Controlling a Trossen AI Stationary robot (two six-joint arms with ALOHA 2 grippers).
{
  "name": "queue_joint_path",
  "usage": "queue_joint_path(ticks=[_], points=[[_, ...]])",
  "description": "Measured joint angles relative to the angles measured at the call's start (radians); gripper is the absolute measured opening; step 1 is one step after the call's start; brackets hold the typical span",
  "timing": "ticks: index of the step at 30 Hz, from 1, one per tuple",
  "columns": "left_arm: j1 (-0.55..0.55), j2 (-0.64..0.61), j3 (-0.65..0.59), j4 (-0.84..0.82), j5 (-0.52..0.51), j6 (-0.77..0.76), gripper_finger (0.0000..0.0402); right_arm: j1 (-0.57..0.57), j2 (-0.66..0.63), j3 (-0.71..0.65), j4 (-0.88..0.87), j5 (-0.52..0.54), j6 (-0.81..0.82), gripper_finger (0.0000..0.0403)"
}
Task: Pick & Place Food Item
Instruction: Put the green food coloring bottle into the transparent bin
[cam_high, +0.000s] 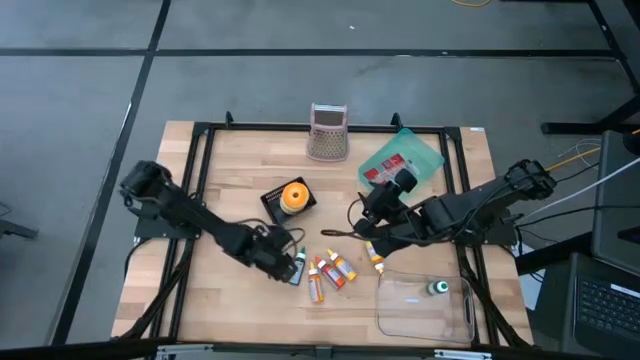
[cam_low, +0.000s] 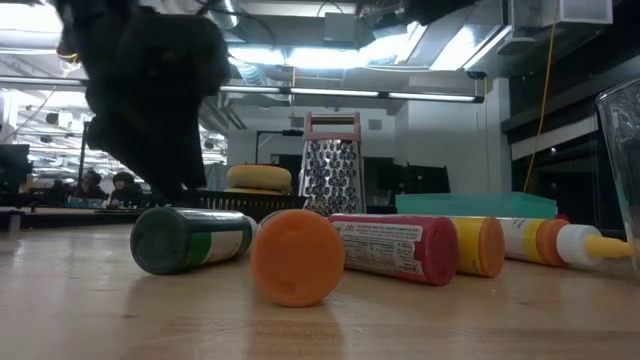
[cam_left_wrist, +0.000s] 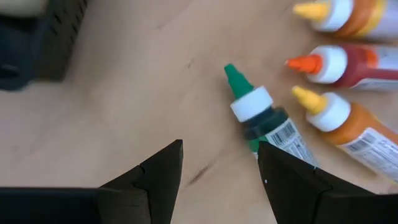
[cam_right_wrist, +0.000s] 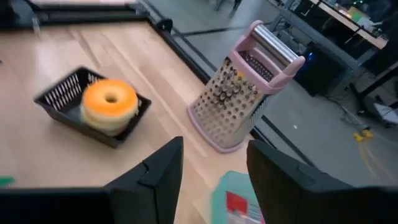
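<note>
Several small squeeze bottles lie on their sides on the wooden table (cam_high: 230, 300) near the front middle. The leftmost one is the green-tipped bottle (cam_left_wrist: 261, 118), which shows as (cam_high: 298, 265) from above. My left gripper (cam_left_wrist: 219, 171) hovers open just above the table beside it, slanting down, one finger close over the bottle's body; it shows from above as (cam_high: 285, 255). An orange-and-cream doughnut (cam_right_wrist: 111, 102) sits in a black basket (cam_high: 275, 197). My right gripper (cam_right_wrist: 211, 168) is open and raised over the table's middle right, nothing between its fingers.
A pink-framed metal grater (cam_high: 328, 132) stands at the far edge. A green tray with a red-labelled packet in it lies at the far right. A clear container (cam_high: 425, 305) sits at the front right. Other bottles (cam_high: 330, 272) lie right of the green one.
</note>
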Motion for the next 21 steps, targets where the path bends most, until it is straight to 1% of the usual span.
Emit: queue_joint_path(ticks=[2, 5, 9, 12, 17, 21], points=[[0.0, 0.059, 0.091, -0.085, 0.014, -0.033, 0.0203, -0.011, 0.0, 0.0, -0.005, -0.008, -0.041, 0.0176], [0.0, 0.148, 0.222, -0.146, 0.016, -0.074, 0.0203, -0.024, 0.0, 0.0, -0.013, -0.019, -0.088, 0.0176], [-0.002, 0.249, 0.387, -0.185, 0.019, -0.12, 0.0203, -0.04, 0.0, 0.0, -0.017, -0.077, -0.141, 0.0176], [-0.002, 0.319, 0.487, -0.265, 0.023, -0.177, 0.0203, -0.044, 0.0, 0.0, -0.02, -0.117, -0.168, 0.0176], [-0.01, 0.418, 0.614, -0.433, 0.082, -0.289, 0.0203, -0.038, 0.0, 0.0, -0.025, -0.152, -0.19, 0.0176], [-0.034, 0.451, 0.666, -0.526, 0.098, -0.369, 0.0203, -0.038, 0.0, 0.0, -0.025, -0.218, -0.194, 0.0176]])
